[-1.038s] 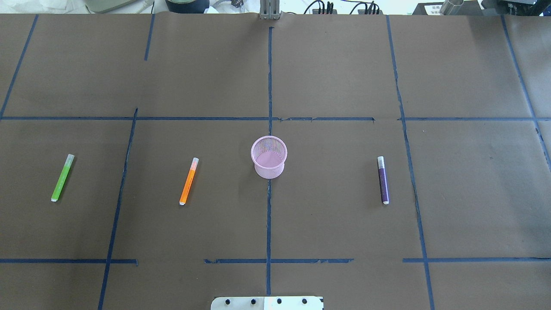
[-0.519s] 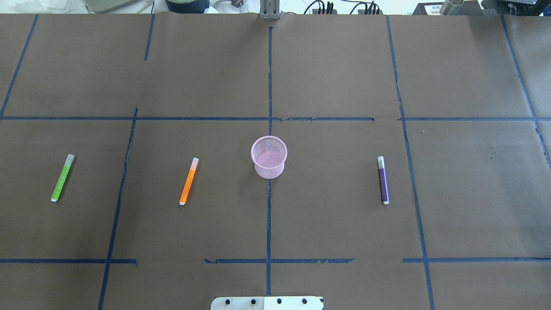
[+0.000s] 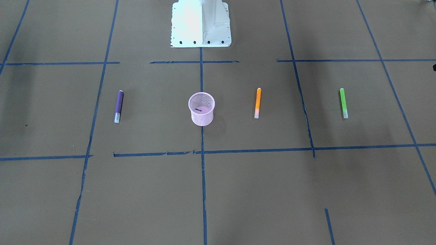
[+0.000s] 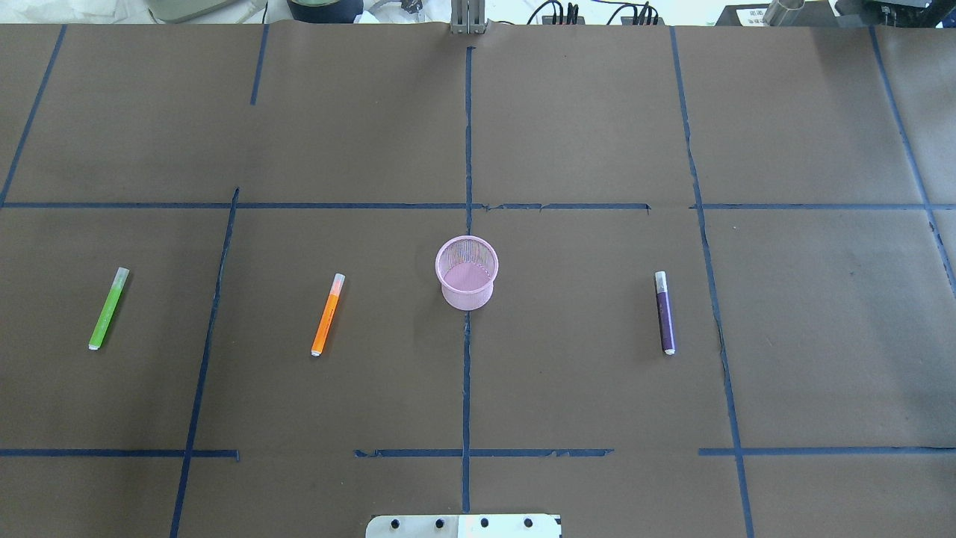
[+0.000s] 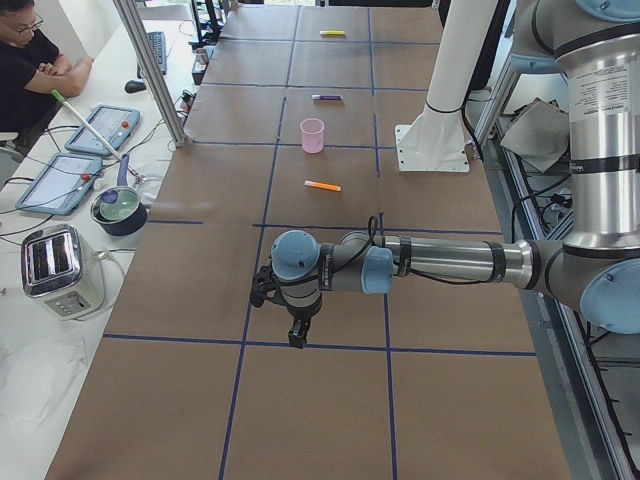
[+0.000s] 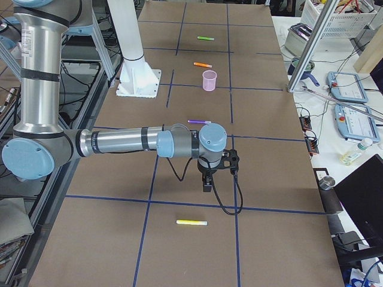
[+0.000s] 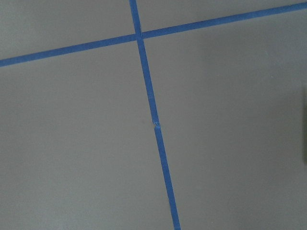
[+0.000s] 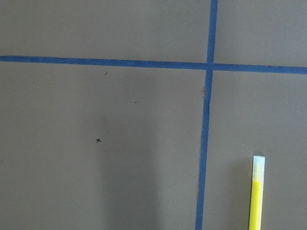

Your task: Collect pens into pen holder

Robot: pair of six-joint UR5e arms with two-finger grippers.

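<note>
Orange pen (image 4: 327, 314): looks light, stiff, slick; pinch mid-barrel.
Holder (image 4: 467, 297): light mesh, probably tippy.
Left gripper (image 5: 296, 338), right gripper (image 6: 207, 185): jaw gap unclear, cannot tell.

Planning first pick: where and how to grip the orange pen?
Mid-barrel on the orange pen, straight down from above. It lies flat on the table, slim, long axis roughly away from the robot with pale cap far, so close the left pincer across its width, left-right. The pen holder stands well apart, so likely no obstruction.
</note>
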